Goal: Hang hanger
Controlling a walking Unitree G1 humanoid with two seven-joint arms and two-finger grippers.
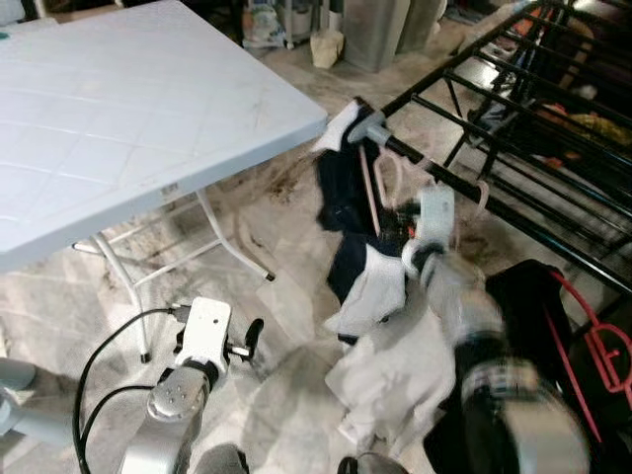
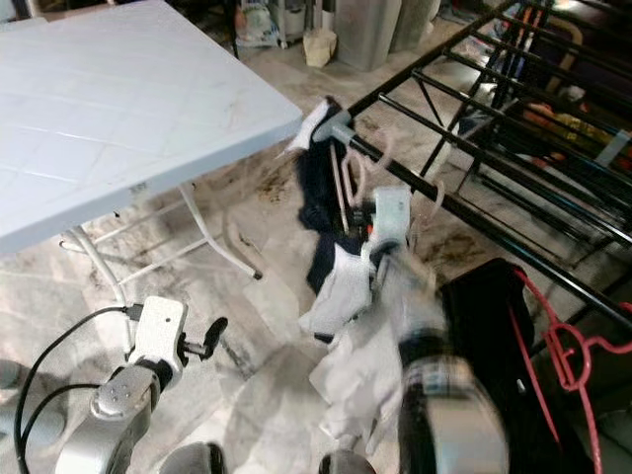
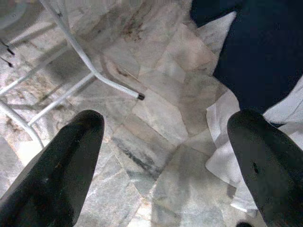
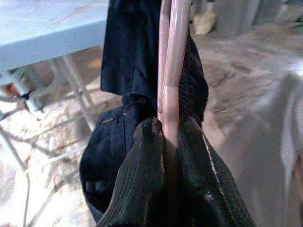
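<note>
Your right pincer (image 4: 165,142) is clenched on the pink hanger (image 4: 173,56), which carries a dark garment (image 1: 346,197) in the middle of the frame, at the black rack (image 1: 513,212). Lift the hook clearly over the bar, then lower slowly. Your left pincer (image 3: 165,156), at the lower left, hangs released.

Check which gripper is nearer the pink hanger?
Right. The right gripper is shut on the pink hanger up at the rack. The left gripper hangs open, low over the floor beside the table.

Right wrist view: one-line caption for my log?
Right gripper pinches a pink hanger carrying a dark garment.
</note>
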